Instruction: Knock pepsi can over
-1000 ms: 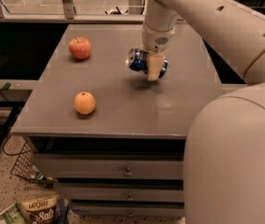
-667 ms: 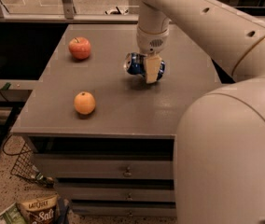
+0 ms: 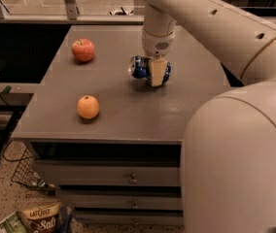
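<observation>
The pepsi can (image 3: 140, 67) is dark blue with a silver end and lies on its side near the middle of the grey table (image 3: 123, 115), its silver end pointing left. My gripper (image 3: 157, 72) hangs down from the arm right over the can, with a pale finger (image 3: 158, 72) in front of the can's middle. The can's right part is hidden behind that finger.
A red apple (image 3: 83, 50) sits at the table's far left. An orange (image 3: 88, 107) sits at the front left. Drawers run below the tabletop. A snack bag (image 3: 43, 218) and a wire basket (image 3: 24, 174) lie on the floor at left.
The arm and gripper have shifted slightly left over the can. The can has stayed on its side in about the same place.
</observation>
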Action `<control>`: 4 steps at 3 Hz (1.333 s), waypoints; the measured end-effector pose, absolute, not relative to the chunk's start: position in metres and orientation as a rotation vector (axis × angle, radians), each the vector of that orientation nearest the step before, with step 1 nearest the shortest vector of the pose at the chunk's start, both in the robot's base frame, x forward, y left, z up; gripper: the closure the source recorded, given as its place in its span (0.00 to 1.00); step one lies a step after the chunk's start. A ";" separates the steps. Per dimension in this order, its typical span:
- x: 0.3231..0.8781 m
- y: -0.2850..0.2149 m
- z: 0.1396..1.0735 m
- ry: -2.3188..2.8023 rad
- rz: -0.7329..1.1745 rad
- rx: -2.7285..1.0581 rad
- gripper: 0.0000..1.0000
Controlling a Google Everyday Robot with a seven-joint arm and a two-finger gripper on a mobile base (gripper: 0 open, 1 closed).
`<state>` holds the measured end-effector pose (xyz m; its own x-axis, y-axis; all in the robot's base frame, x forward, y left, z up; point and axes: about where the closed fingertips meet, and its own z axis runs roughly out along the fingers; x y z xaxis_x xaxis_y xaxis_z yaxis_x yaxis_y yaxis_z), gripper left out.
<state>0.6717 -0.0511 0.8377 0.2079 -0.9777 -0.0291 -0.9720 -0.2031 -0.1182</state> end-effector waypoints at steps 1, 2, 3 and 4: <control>0.673 -0.050 0.836 1.906 -0.081 -2.351 0.26; 0.675 -0.049 0.834 1.902 -0.082 -2.349 0.05; 0.676 -0.048 0.832 1.900 -0.083 -2.348 0.00; 0.676 -0.048 0.832 1.900 -0.083 -2.348 0.00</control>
